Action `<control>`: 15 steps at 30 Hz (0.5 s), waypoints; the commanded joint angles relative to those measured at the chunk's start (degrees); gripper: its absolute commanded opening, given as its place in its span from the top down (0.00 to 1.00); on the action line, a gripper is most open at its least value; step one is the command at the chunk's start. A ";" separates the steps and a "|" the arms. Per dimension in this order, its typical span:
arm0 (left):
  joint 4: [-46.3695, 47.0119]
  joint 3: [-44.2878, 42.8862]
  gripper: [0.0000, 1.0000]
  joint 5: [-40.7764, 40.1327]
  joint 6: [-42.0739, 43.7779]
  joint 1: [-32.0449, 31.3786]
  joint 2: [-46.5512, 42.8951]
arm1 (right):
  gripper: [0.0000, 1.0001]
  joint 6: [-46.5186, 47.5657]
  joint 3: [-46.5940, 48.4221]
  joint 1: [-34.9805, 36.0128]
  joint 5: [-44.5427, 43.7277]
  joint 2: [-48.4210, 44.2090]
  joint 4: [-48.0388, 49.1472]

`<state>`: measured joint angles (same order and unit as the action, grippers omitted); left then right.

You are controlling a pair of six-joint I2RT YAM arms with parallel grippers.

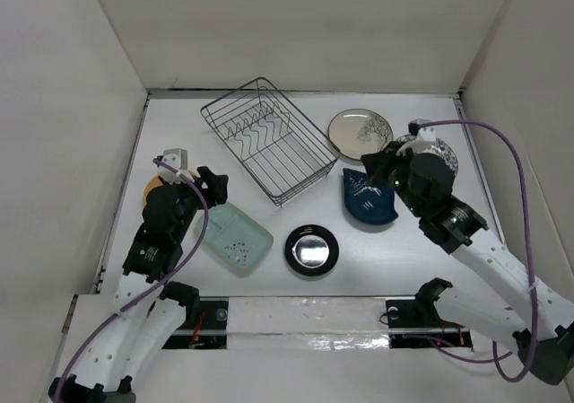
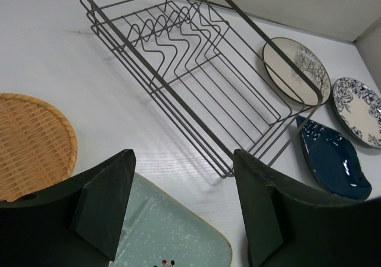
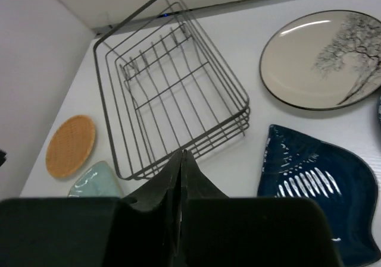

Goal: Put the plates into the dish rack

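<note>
Starting from the dish rack (image 1: 269, 147), I see it standing empty at the back, every dish outside it. I judge this is the first pick. The left gripper (image 2: 183, 184) hangs spread wide over the mint-green plate (image 1: 235, 237), but next I shut it in the air. The right gripper (image 3: 181, 178) is pressed together, empty, beside the blue teardrop plate (image 1: 369, 197).

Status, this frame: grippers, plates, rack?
Left gripper open over edge of speckled mint-green plate. Right gripper shut, empty, by dark blue teardrop plate. Grey wire dish rack empty, access unobstructed.

The plates (image 1: 359, 134) lie flat left, front and right of the grey wire dish rack (image 1: 269, 143).
</note>
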<state>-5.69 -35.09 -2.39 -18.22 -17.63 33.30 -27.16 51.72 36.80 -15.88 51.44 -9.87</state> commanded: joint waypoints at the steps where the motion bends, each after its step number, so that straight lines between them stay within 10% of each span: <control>1: 2.97 -1.91 0.36 0.11 -0.68 -0.21 -2.45 | 1.00 -3.16 1.53 -5.84 2.79 -0.91 -2.42; 8: 3.67 -0.95 0.43 4.48 -1.03 -0.21 -4.64 | 1.00 -7.46 1.45 -20.33 0.31 2.25 -6.83; 13: 3.85 -0.77 0.72 8.89 -1.29 -0.21 -4.73 | 0.78 -9.05 1.11 -38.96 14.97 10.94 -4.82; 15: 3.24 -1.12 0.90 10.30 -1.12 -0.21 -4.82 | 0.52 -10.62 -0.21 -46.76 19.74 12.28 -2.10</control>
<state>-4.97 -35.09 4.03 -19.40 -17.63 28.91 -34.96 51.81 -2.70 -5.17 62.83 -14.98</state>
